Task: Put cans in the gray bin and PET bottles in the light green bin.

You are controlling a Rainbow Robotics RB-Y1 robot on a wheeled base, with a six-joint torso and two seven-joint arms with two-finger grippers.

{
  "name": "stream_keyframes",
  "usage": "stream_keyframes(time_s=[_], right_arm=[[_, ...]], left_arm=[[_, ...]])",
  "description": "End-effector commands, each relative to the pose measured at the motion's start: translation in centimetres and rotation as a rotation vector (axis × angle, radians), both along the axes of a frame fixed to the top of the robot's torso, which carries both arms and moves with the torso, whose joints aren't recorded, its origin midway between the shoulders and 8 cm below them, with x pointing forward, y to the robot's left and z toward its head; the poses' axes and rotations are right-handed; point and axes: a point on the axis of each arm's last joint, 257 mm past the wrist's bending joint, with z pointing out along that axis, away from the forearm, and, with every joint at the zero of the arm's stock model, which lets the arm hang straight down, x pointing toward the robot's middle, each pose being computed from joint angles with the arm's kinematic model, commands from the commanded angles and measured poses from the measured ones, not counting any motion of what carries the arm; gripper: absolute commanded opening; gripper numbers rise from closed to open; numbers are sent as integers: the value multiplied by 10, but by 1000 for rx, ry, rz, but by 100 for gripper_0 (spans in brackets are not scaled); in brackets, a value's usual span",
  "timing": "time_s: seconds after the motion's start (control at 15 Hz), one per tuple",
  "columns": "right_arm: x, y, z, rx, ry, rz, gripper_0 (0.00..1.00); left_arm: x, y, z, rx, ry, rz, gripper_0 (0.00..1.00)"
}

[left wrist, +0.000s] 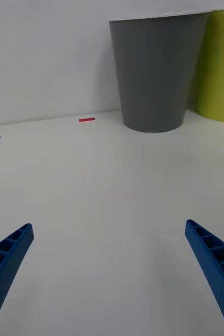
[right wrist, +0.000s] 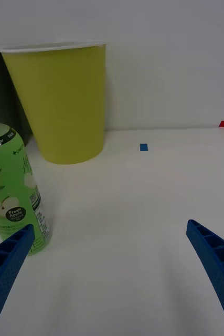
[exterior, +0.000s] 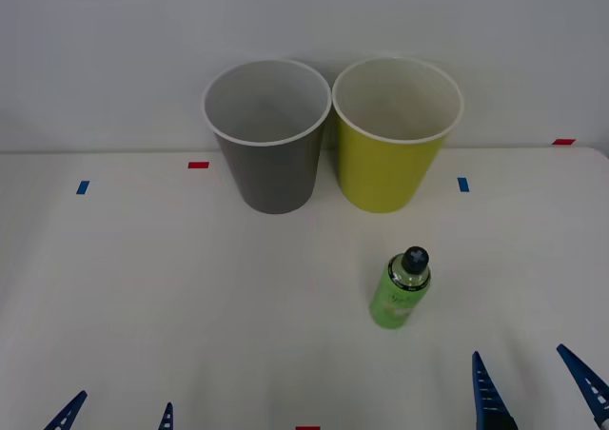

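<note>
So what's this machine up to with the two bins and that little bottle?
It is sorting rubbish, and nothing is picked up yet. A small bright green plastic bottle with a black cap stands upright on the white table, in front of the round yellow-green plastic bin. Beside that bin stands a round dark gray plastic bin. The right hand is moving, open, near the bottle; the left hand is open too, off to the other side.

White table (exterior: 143, 287) with small red tape marks (exterior: 198, 165) and blue tape marks (exterior: 83, 187); pale wall (exterior: 114, 40) behind.
</note>
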Motion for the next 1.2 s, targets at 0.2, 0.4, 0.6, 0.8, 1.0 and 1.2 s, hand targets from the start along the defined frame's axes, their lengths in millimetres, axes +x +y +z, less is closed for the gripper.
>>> stream_keyframes(time_s=[0.2,0.4,0.6,0.8,1.0,1.2], right_arm=[[-2,53,2,-5,-11,199,100],[-2,68,-2,-13,-92,268,100],[7,74,-3,-45,-110,308,100],[21,78,-7,-59,-115,312,100],[37,82,-8,-53,-139,310,100],[52,88,-9,-43,-165,302,100]], left_arm=[[0,0,0,0,0,0,100],[0,0,0,0,0,0,100],[0,0,0,0,0,0,100],[0,0,0,0,0,0,100],[0,0,0,0,0,0,100],[0,0,0,0,0,0,100]])
